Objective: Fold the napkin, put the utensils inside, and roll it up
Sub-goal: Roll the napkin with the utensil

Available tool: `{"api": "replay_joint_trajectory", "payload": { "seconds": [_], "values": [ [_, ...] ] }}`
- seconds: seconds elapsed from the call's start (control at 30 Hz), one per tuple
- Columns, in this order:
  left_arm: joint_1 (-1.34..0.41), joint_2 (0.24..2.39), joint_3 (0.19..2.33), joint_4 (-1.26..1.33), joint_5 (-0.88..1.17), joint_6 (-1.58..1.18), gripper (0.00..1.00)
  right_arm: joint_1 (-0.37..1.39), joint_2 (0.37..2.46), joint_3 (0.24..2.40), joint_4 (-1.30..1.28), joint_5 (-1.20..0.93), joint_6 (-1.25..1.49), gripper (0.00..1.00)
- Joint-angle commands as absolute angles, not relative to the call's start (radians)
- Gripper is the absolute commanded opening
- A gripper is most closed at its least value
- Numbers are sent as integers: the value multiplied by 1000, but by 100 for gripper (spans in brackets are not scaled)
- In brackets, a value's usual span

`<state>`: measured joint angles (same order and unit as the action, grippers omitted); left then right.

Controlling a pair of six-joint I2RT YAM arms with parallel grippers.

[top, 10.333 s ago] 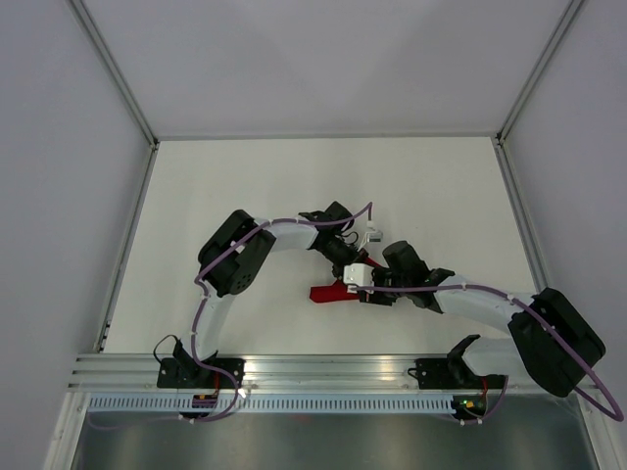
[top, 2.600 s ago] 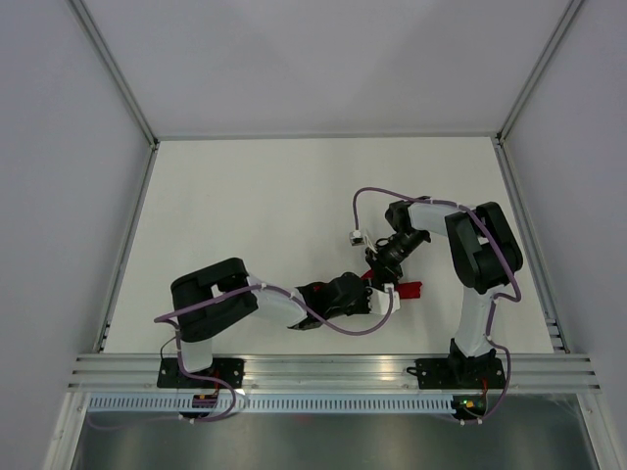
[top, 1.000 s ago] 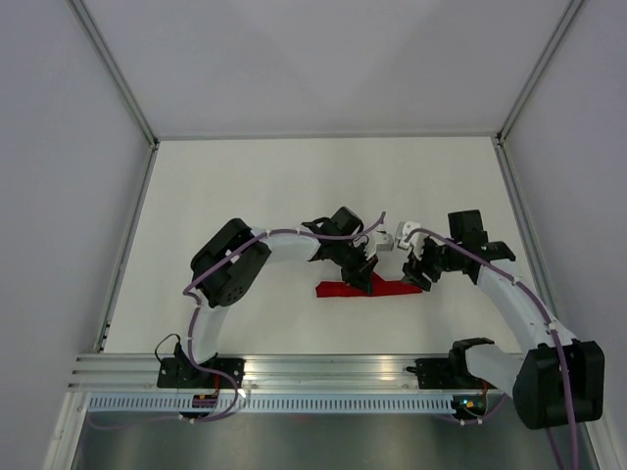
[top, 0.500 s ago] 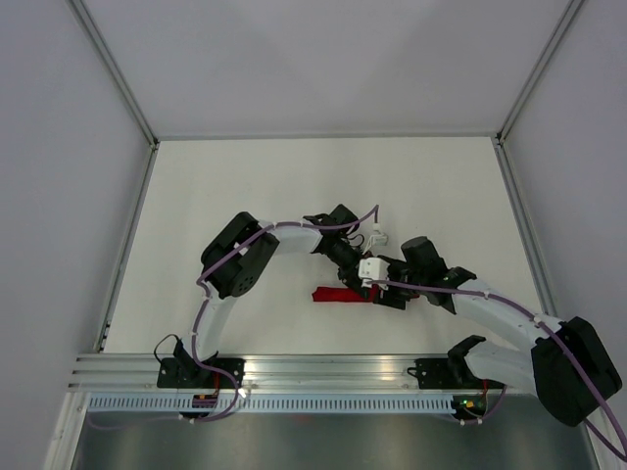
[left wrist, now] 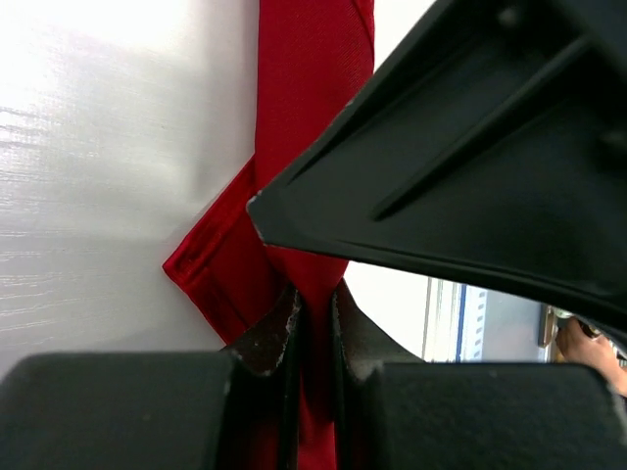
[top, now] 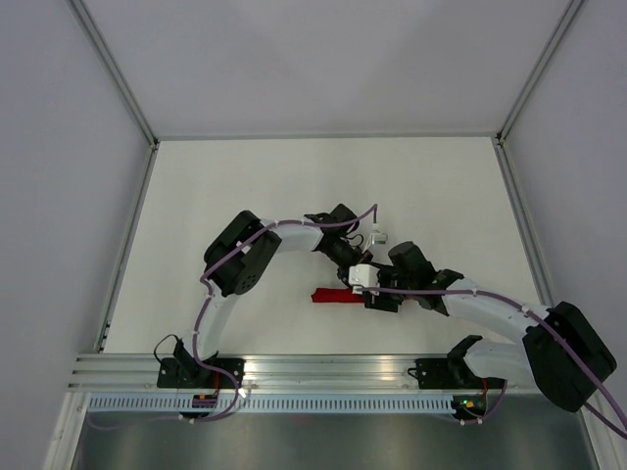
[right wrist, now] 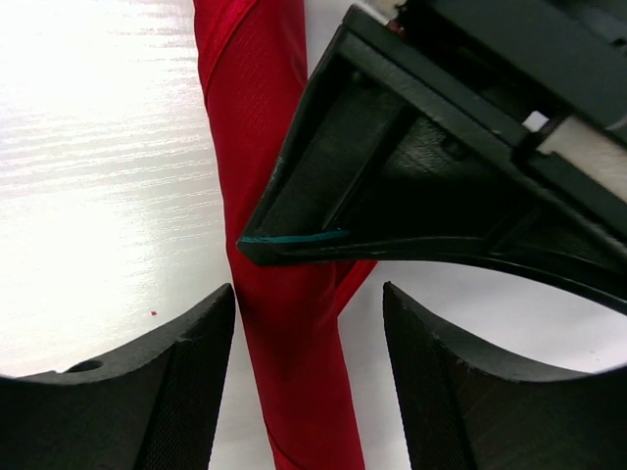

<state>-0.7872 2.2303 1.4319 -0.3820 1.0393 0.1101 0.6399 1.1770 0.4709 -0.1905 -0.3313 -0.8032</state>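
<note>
**Rolled napkin, near to far.** Nearest the arm bases, the napkin lay as a narrow red roll on the white table, running left to right. From above only its left end showed, whereas a second earlier the roll had been visible along its whole length.

The right gripper stood over the right part of the roll. Its fingers were spread wide, one on each side of the cloth and not clamped on it. A second earlier this gripper had been at the roll's right end. The right arm had since swung left and stretched low across the table.

Just beyond, the left gripper was clenched almost fully on the napkin, with red cloth pinched between its fingers. This hold was unchanged over the last second.

The two grippers crowded close together, and each showed in the other's wrist view. The left arm arched in from the left, much as before.
</note>
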Motion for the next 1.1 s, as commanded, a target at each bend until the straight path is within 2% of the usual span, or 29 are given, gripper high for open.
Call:
{"api": "replay_joint_trajectory", "payload": {
  "seconds": [0.0, 0.1, 0.2, 0.23, 0.3, 0.33, 0.43, 0.53, 0.73, 1.07],
  "values": [
    [-785, 2275, 1448, -417, 989, 86, 3, 652, 1209, 448, -150, -296, -788, 67],
    [-782, 2275, 1445, -420, 992, 87, 4, 657, 1219, 439, -138, -288, -795, 62],
    [-781, 2267, 1439, -422, 996, 91, 7, 658, 1224, 423, -129, -278, -801, 52],
    [-781, 2267, 1439, -422, 994, 89, 11, 657, 1224, 422, -127, -276, -799, 47],
    [-779, 2257, 1437, -422, 985, 89, 19, 658, 1229, 420, -130, -276, -801, 42],
    [-779, 2252, 1437, -420, 983, 89, 28, 657, 1230, 423, -133, -278, -801, 38],
    [-778, 2214, 1424, -388, 962, 81, 40, 657, 1235, 425, -152, -279, -808, 32],
    [-770, 2151, 1393, -339, 937, 55, 45, 658, 1238, 436, -182, -291, -813, 31],
    [-735, 1987, 1304, -177, 845, 11, 45, 652, 1275, 502, -293, -354, -821, 28],
    [-693, 1654, 890, 289, 522, -93, 42, 583, 1426, 669, -528, -483, -900, 22]
  ]
}}
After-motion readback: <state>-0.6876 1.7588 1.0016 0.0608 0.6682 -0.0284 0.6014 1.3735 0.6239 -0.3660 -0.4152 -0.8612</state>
